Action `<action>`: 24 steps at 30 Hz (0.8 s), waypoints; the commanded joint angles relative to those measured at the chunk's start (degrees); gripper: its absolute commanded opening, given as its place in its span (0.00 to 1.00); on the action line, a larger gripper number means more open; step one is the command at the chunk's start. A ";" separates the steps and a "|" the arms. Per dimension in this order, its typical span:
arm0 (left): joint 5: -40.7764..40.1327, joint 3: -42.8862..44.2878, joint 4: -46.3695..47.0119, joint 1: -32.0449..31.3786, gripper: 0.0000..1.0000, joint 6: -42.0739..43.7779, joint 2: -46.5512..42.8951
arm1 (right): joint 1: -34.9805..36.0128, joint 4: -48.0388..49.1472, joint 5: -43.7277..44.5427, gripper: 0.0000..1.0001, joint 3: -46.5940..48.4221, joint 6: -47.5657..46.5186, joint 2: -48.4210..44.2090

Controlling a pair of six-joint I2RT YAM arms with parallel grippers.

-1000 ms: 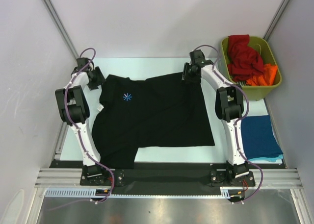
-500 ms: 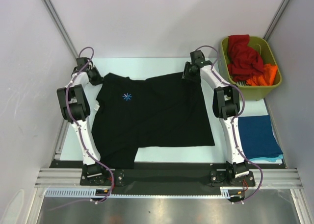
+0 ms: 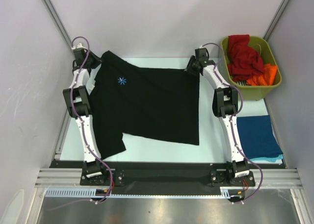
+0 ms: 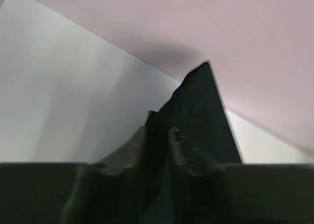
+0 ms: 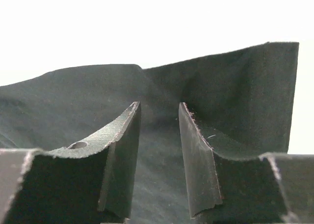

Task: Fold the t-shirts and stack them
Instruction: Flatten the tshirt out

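Left tool (image 4: pixel 162 136) clamped narrow on black t-shirt (image 3: pixel 152 104); right tool (image 5: pixel 159 111) wider, open near its hem. Spread between them over desk (image 3: pixel 162 148). Red t-shirt (image 3: pixel 243 55), orange t-shirt (image 3: pixel 265 77) in bin (image 3: pixel 273 85) far right; dark blue t-shirt (image 3: pixel 257 136) folded near-right.

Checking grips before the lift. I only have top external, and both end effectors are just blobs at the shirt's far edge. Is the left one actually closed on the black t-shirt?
Observer: Yes. In the left wrist view the left end effector is shut on the black t-shirt, with cloth pinched in it.
Operator: Any cloth past the tips?
Observer: A pointed corner of the shirt stands up beyond the fingertips.
Operator: Right side?
Observer: In the right wrist view the right end effector has its fingers apart, with black cloth filling the gap. I cannot tell whether the cloth is pinched.
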 commanded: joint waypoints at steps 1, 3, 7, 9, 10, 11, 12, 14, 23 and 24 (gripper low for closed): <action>-1.86 4.29 4.08 1.16 0.33 -3.96 -0.07 | -0.83 0.47 1.17 0.42 3.06 -0.57 2.26; -5.61 1.84 0.14 0.55 0.54 -1.25 -4.17 | -1.27 -0.23 1.61 0.42 4.38 -1.97 2.00; -16.16 -6.15 -7.70 -0.51 0.78 7.71 -14.62 | -2.23 -1.11 1.08 0.44 5.53 -3.99 -0.46; -18.73 -12.98 -10.94 -0.77 0.81 9.92 -19.65 | -2.15 -2.16 0.99 0.51 5.88 -5.31 -2.92; -20.48 -15.81 -11.66 -0.86 0.81 11.67 -21.85 | -1.89 -2.78 0.99 0.54 6.14 -5.58 -4.06; -22.67 -18.97 -12.01 -1.12 0.82 12.30 -27.44 | -1.71 -4.00 0.82 0.59 6.23 -5.84 -5.98; -23.48 -25.27 -12.19 -1.30 0.82 13.09 -29.84 | -1.19 -4.71 0.47 0.59 6.14 -5.93 -7.31; -25.33 -35.37 -12.46 -1.65 0.82 13.62 -37.82 | -0.48 -8.04 0.03 0.61 5.44 -6.11 -10.81; -22.52 -65.83 -20.26 -4.99 0.81 6.15 -65.44 | 7.43 -17.99 0.03 0.68 -23.84 -8.30 -30.51; -22.35 -69.16 -20.98 -5.25 0.81 5.72 -69.64 | 8.22 -17.64 -0.41 0.68 -26.79 -8.22 -33.57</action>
